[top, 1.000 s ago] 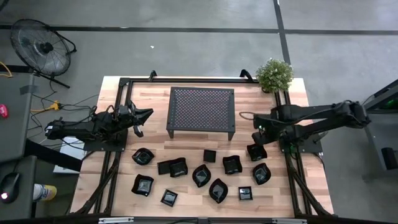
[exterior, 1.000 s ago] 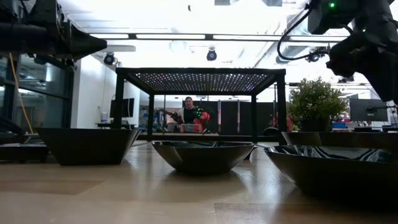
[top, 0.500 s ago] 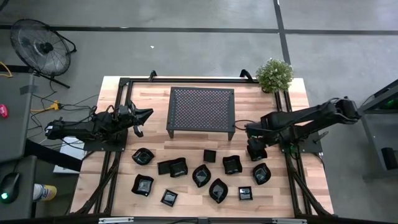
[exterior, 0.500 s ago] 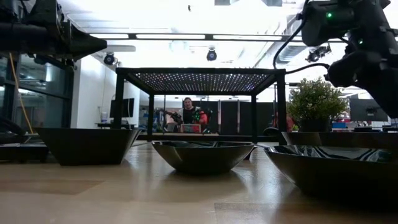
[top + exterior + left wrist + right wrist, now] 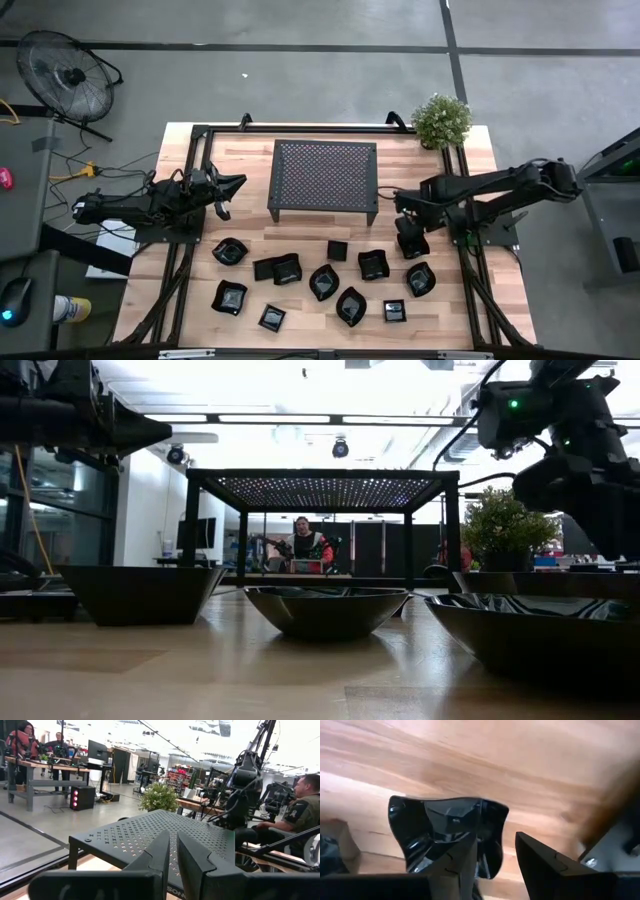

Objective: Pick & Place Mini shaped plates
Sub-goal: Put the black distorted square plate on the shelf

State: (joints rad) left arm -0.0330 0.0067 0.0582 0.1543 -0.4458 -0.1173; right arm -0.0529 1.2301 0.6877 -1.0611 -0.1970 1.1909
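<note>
- My right gripper (image 5: pixel 492 865) is about to grip a wavy-edged mini plate (image 5: pixel 445 832) by its rim, just right of the mesh rack (image 5: pixel 323 176) (overhead view hides this).
- My left gripper (image 5: pixel 172 855), fingers nearly together, waits at the table's left edge.

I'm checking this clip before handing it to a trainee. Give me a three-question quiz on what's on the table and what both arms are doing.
1. True or false: the left gripper is shut and holds nothing.
2. What is the right gripper about to grip? A) the plant B) the rim of a small black dish C) the mesh rack
3. Fill in: the potted plant stands beside the rack's far ____ corner.

Key
1. True. It waits left of the rack, fingers together.
2. B. One finger sits inside the dish, the other outside its rim, with the dish just right of the rack's front right leg.
3. right
</note>
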